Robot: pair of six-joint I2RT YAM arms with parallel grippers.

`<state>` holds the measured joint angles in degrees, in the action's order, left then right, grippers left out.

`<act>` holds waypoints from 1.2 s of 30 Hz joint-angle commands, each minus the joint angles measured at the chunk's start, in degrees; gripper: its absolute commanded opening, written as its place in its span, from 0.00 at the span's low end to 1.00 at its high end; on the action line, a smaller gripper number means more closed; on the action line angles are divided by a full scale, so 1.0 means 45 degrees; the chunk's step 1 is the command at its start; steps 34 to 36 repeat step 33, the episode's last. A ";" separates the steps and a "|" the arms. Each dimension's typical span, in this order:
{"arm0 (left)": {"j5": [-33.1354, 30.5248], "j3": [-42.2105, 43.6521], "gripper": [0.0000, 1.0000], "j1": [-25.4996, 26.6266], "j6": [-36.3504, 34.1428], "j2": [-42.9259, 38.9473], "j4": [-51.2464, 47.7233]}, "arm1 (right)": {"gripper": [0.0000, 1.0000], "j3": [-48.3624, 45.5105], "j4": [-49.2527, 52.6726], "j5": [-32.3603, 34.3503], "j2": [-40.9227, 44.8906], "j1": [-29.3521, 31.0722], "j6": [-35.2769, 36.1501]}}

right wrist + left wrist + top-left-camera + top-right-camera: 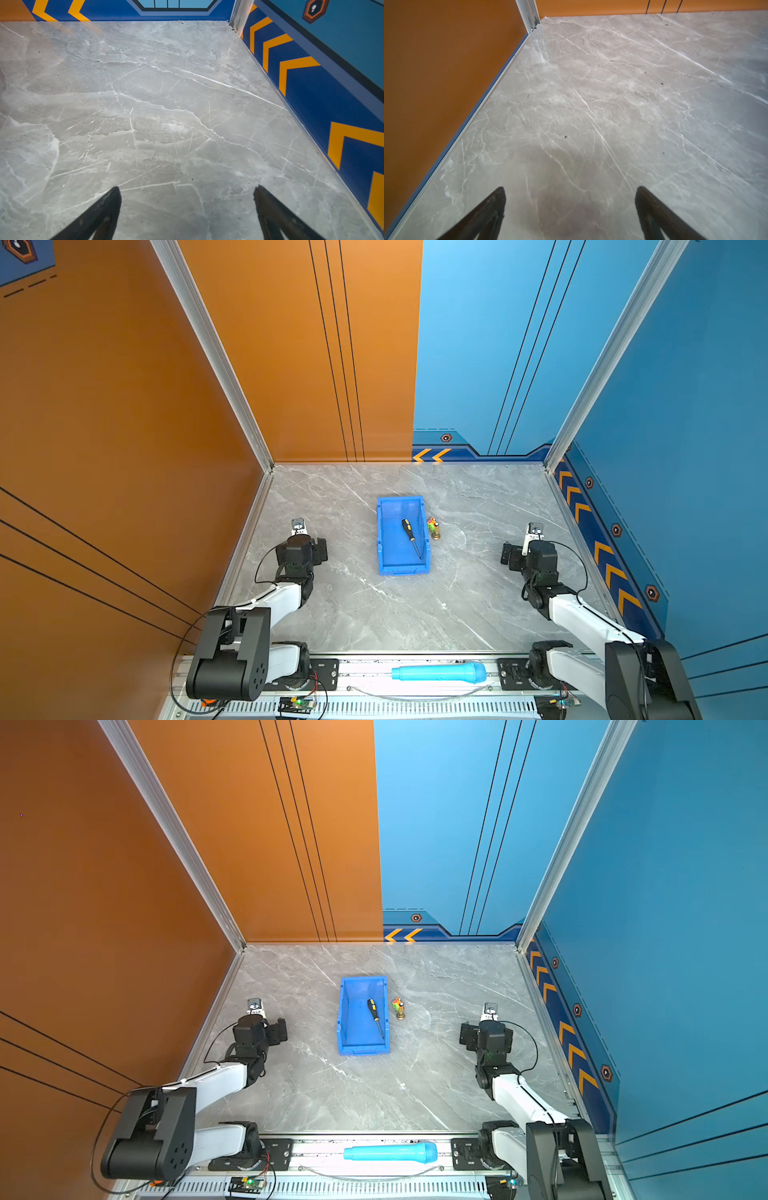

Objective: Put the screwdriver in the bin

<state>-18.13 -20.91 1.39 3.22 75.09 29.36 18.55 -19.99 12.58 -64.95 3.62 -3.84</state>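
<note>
The bright blue bin (381,531) (342,1011) stands mid-table in both top views. Inside it lies the screwdriver (411,537) (375,1016), black-and-yellow handle toward the back wall, thin shaft slanting toward the bin's near right corner. My left gripper (298,525) (254,1005) (570,189) hovers well left of the bin, open, with only bare marble between its fingers. On the bin's other side, far to the right, my right gripper (535,528) (489,1008) (187,189) is also open and holds nothing. Neither wrist view shows the bin or the screwdriver.
A small colourful toy figure (434,527) (399,1007) stands just outside the bin's right wall. A light blue microphone-like cylinder (438,672) (390,1153) lies on the front rail between the arm bases. Orange wall on the left, blue wall on the right.
</note>
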 commanded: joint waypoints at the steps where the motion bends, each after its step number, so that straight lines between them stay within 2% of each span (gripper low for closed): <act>1: 0.0524 -0.0487 0.98 -0.0094 -0.0088 0.0569 0.1577 | 1.00 0.0537 -0.0962 -0.0144 -0.0814 0.0153 -0.0132; 4: 0.0722 -0.0700 0.98 -0.0093 -0.0165 0.1144 0.2211 | 1.00 -0.0178 -0.4260 -0.0229 -0.1524 0.0212 -0.0016; 7: 0.0841 -0.0485 0.98 -0.0113 -0.0082 0.1951 0.3452 | 1.00 0.0080 -0.5016 0.0274 -0.2321 0.0144 0.0052; 9: 0.1104 -0.0319 0.98 -0.0101 -0.0175 0.2360 0.4119 | 1.00 0.0170 -0.5542 0.0110 -0.2751 0.0148 0.0118; 14: 0.1742 -0.0162 0.98 0.0049 -0.0692 0.3174 0.5212 | 1.00 -0.0740 -0.9843 -0.0043 -0.5256 -0.0167 0.0045; 15: 0.1761 -0.0146 0.98 0.0043 -0.0689 0.3159 0.5213 | 1.00 -0.0632 -0.9947 0.0106 -0.5504 -0.0198 -0.0009; 17: 0.1739 -0.0157 0.98 0.0072 -0.0682 0.3177 0.5214 | 1.00 0.0244 -0.7425 0.0751 -0.5026 -0.0235 -0.0433; 19: 0.1727 -0.0147 0.98 0.0068 -0.0677 0.3157 0.5213 | 1.00 0.0301 -0.7948 0.1085 -0.5338 -0.0084 -0.0281; 21: 0.1705 -0.0167 0.98 0.0099 -0.0712 0.3178 0.5213 | 1.00 0.0404 -0.7388 0.1057 -0.5162 -0.0102 -0.0342; 36: 0.1898 -0.0213 0.98 0.0147 -0.0856 0.3199 0.5174 | 1.00 0.0331 -0.7716 0.1043 -0.5255 -0.0101 -0.0319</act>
